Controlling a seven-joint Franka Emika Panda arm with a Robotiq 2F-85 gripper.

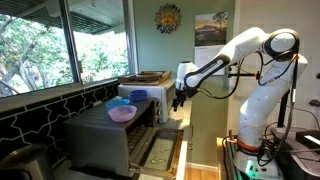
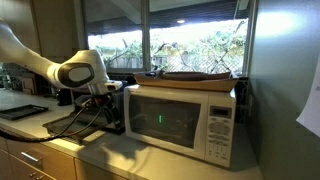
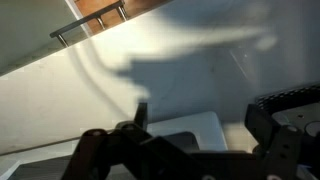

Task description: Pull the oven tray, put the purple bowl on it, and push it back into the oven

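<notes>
End effector (image 1: 180, 99) hangs in mid-air off the white arm (image 1: 250, 60), fingers spread wide. Nothing sits between them and they touch nothing. Wrist view agrees: the dark fingers (image 3: 285, 125) stand far apart at the lower edge of the picture, with only a pale, blurred surface beyond them. In an exterior view the end effector (image 2: 102, 106) points downward.

Oven (image 1: 100, 135): grey box on the bench, level with the end effector and off to its window side. Its drop-down door (image 1: 162, 152) is open and lies flat, almost straight beneath the end effector and well apart from it. The cavity is dark, and I cannot pick out the oven tray inside it.

Purple bowl (image 1: 122, 114): upright on the oven's top, slightly higher than the end effector's fingers and toward the window (image 1: 60, 45) from it, clearly apart. A blue bowl (image 1: 137, 96) sits on the same top, just behind the purple one.

White microwave (image 2: 185, 120): just beside the end effector at about the same height. I cannot tell whether there is a small gap or contact, though the spread fingers close on no part of it. A flat brown tray (image 2: 195, 76) lies on its top, above the level of the end effector.
</notes>
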